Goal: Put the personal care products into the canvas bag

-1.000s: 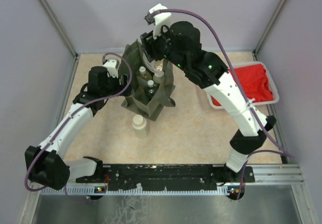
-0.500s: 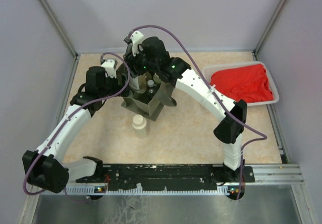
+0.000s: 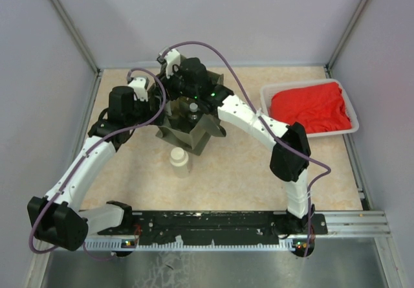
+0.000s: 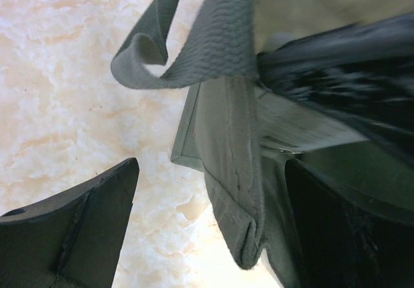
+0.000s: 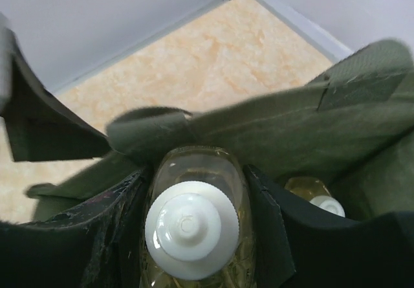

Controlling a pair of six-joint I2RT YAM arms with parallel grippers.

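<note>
Right gripper (image 5: 194,179) pinches a clear bottle (image 5: 191,227) of amber liquid, white cap up, just inside the mouth of the bag (image 5: 272,129). The bag stands toward the far edge, left of the desk's middle. A second bottle (image 5: 321,200) is already in the bag beside it. Left gripper (image 4: 212,166) is spread, with the bag's rim between its fingers but not pinched. A beige bottle (image 3: 179,160) stands on the desk on the bag's near side. Judgement: well along, with one bottle clearly left; the arm hides the rest of the count.

Top cam: high on near side, looking down, wide. Wrist cams v. close, both prob. on canvas bag (image 3: 194,136), top-view centre.
</note>
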